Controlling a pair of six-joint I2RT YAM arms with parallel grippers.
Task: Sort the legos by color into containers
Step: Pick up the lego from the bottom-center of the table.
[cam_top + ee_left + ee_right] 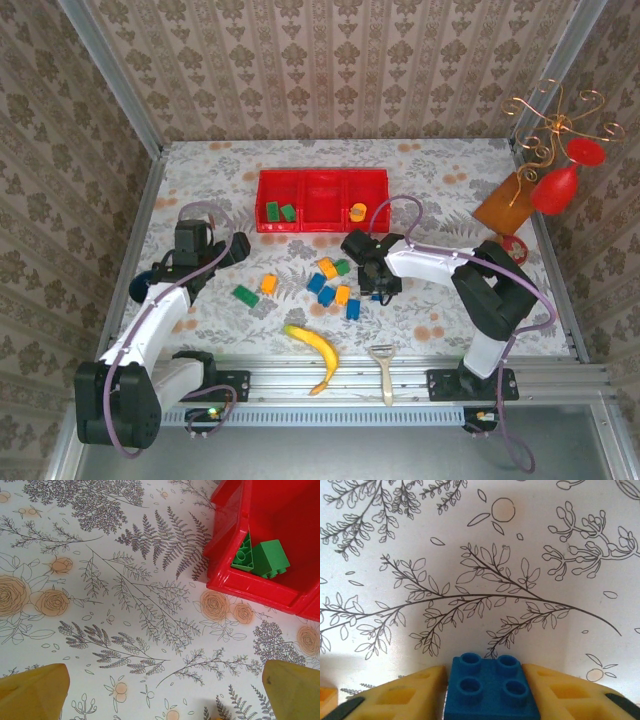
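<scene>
Red three-compartment tray [322, 229]: two green bricks [279, 211] lie in its left compartment and one orange brick [358, 211] in its right. In front of the tray, the right gripper [487, 675] is clamped on a blue brick [492, 692]. The left gripper [165, 692], by the tray's left corner, is spread wide and holds nothing.

Right gripper [382, 287]: one brick [490, 690] wedged between its fingers. Loose bricks [331, 287] lie just to its left, tray [320, 227] beyond it, banana [313, 352] and peeler [384, 365] behind, near the bases. Left gripper [238, 246]: tray ahead-right, two bricks [261, 559] in its nearest end compartment.
</scene>
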